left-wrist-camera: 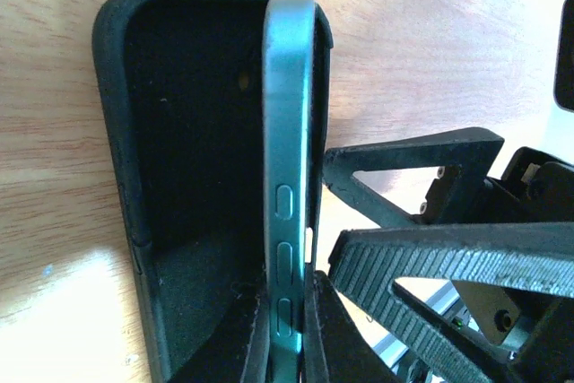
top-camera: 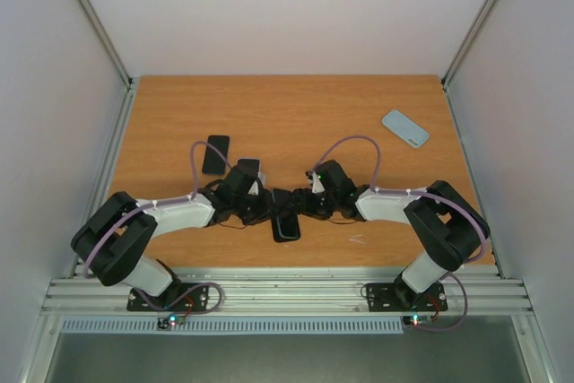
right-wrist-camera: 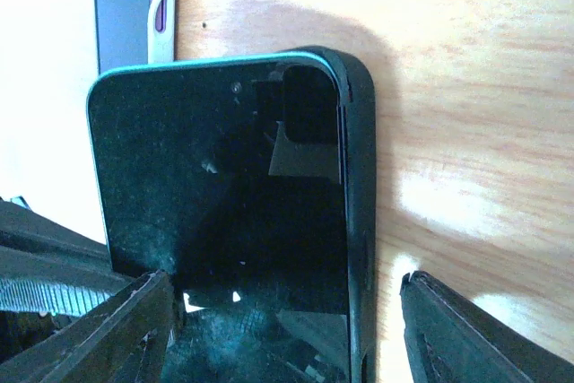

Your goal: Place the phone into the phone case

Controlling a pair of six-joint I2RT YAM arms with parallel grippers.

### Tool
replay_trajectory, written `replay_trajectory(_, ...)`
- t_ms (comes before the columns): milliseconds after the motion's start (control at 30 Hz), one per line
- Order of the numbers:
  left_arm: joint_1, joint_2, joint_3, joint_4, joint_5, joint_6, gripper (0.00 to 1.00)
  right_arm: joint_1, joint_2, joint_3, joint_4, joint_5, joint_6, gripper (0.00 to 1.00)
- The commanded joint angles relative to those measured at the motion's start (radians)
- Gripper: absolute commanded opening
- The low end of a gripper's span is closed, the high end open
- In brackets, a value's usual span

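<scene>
A black phone case (left-wrist-camera: 188, 132) lies open side up on the wooden table. A teal-edged phone (left-wrist-camera: 289, 114) stands tilted on its long edge inside the case, against the case's right wall. My left gripper (left-wrist-camera: 285, 298) is shut on the phone's lower end. In the right wrist view the phone's dark screen (right-wrist-camera: 215, 186) faces the camera, with the case wall (right-wrist-camera: 359, 177) along its right side. My right gripper (right-wrist-camera: 285, 289) is open and straddles the phone and case; its right finger (right-wrist-camera: 466, 338) stands apart from the case. In the top view both grippers, left (top-camera: 265, 206) and right (top-camera: 305, 206), meet at the phone (top-camera: 287, 224).
A second black phone or case (top-camera: 215, 154) lies behind the left arm, with a small dark-and-white item (top-camera: 248, 166) beside it. A light blue case (top-camera: 405, 127) lies at the back right. The table's front edge is just in front of the grippers.
</scene>
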Motion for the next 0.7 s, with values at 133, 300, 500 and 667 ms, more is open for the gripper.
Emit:
replay_trajectory(133, -0.047, 0.112, 0.020, 0.024, -0.070, 0.010, 0.01, 0.014, 0.039, -0.027, 0.048, -0.033, 0.035, 0.71)
replay_trajectory(300, -0.046, 0.061, 0.033, -0.103, -0.154, 0.032, 0.09, 0.014, 0.017, -0.033, 0.027, -0.018, 0.022, 0.71)
replay_trajectory(500, -0.047, -0.023, 0.083, -0.267, -0.263, 0.089, 0.21, 0.015, -0.013, -0.040, 0.006, -0.012, 0.011, 0.71)
replay_trajectory(667, -0.047, -0.057, 0.090, -0.326, -0.307, 0.107, 0.27, 0.014, -0.034, -0.044, -0.003, -0.016, 0.004, 0.72)
